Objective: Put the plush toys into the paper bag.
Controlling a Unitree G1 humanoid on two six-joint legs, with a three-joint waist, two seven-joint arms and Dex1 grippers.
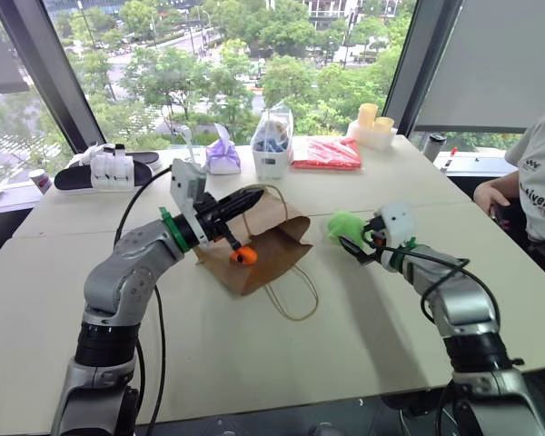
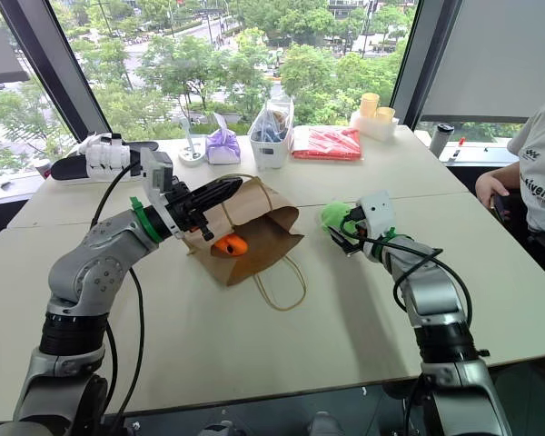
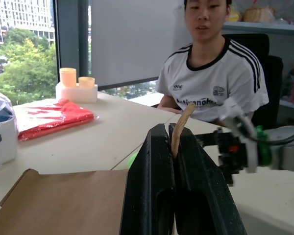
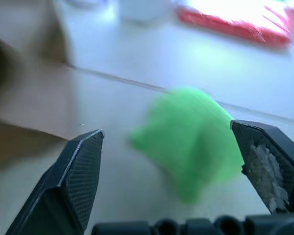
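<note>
Fingers of the left hand [image 3: 172, 161] are pressed together on a thin tan handle [image 3: 180, 128] of the paper bag [image 1: 271, 238], and this hand is raised above the surface [image 1: 345, 345], so it lifts that side and keeps the mouth of the bag open toward the robot. Just below this hand, at the mouth of the bag, lies the orange toy [image 1: 244, 256]; it seems to sit on the lower lip of the opening, and I cannot tell if it is fully inside or only at the edge. The second handle [image 1: 291, 295] lies loose on the surface in front of the bag. The right hand [image 4: 179, 181] stands with its fingers wide apart, and the green toy [image 4: 196, 139] is between them in the wrist view, not pinched; in the head views this toy [image 1: 346, 227] lies on the surface just at the fingertips, a little apart from the right side of the bag. My judgement is that about half of the task is done: one toy is at or in the bag, and the green one is not yet gripped. What is left is to close on it, carry it to the open mouth and drop it inside. A purple pouch [image 1: 222, 156], a clear bag [image 1: 272, 145] and a red packet [image 1: 327, 153] stand far behind, and a person [image 1: 540, 182] sits at the right side.
</note>
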